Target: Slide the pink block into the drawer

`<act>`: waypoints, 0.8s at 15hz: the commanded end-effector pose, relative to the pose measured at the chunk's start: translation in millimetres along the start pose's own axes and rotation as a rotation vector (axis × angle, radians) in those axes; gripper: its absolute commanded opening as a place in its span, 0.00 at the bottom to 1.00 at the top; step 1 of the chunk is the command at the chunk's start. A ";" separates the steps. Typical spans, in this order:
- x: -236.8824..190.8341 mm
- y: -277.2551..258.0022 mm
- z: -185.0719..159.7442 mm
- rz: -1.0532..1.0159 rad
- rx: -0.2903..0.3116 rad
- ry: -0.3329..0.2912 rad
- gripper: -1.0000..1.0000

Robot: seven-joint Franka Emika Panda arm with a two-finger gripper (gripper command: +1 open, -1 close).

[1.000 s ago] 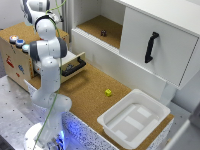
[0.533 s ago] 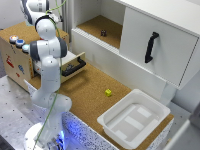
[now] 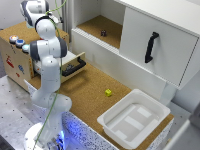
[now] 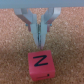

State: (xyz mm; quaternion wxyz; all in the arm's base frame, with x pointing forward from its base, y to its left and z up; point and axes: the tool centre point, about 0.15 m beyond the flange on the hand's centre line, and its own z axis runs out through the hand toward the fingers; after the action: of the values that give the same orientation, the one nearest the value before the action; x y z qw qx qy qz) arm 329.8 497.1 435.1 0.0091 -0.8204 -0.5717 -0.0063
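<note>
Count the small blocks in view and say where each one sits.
2. A yellow block lies on the cork floor beside the white tub. A pink block marked Z shows only in the wrist view, just beyond the fingers. Others may be hidden behind the arm.

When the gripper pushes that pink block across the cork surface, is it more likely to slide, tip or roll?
The pink block looks like a flat-faced cube, so it probably won't roll. It sits low and squat, so tipping seems unlikely unless pushed high. The cork surface looks grainy, so it may drag and twist off line, since the gripper, apparently shut, offers only a narrow contact.
</note>
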 end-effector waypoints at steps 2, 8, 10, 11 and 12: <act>-37.3 -2.9 15.8 0.020 -0.048 0.031 0.00; -63.7 3.8 17.3 0.021 -0.042 0.038 0.00; -72.9 5.7 18.2 0.012 -0.035 0.043 0.00; -77.2 7.2 19.2 0.008 -0.033 0.044 0.00; -81.7 7.8 20.6 0.001 -0.030 0.045 0.00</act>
State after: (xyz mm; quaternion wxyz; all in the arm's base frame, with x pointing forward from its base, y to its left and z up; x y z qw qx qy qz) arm 320.6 458.4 423.0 -0.0231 -0.8284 -0.5596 0.0084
